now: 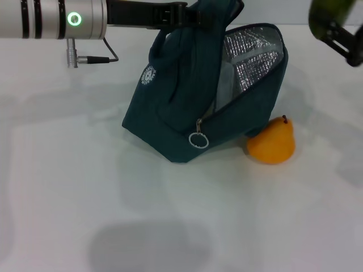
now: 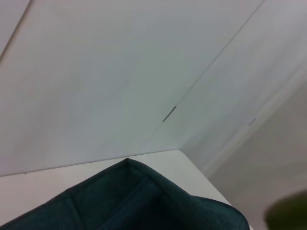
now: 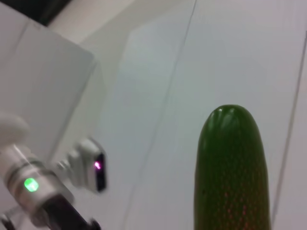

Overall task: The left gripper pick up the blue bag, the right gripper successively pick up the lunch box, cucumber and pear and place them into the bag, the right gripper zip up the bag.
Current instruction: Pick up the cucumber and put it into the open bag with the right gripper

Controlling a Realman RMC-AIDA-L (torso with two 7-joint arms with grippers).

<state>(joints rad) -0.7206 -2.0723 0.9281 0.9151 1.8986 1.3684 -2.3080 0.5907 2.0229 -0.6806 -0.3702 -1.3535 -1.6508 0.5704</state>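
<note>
My left gripper comes in from the top left and is shut on the top of the blue bag. The bag hangs tilted, one corner on the table, its mouth open and the silver lining showing. Its rim also fills the bottom of the left wrist view. The orange-yellow pear lies on the table against the bag's lower right side. At the top right my right gripper is shut on the dark green cucumber, held in the air to the right of the bag's mouth. The lunch box shows partly inside the bag's mouth.
The zipper pull ring dangles at the bag's front edge. A cable with a metal plug hangs under the left wrist. The white table stretches in front of the bag.
</note>
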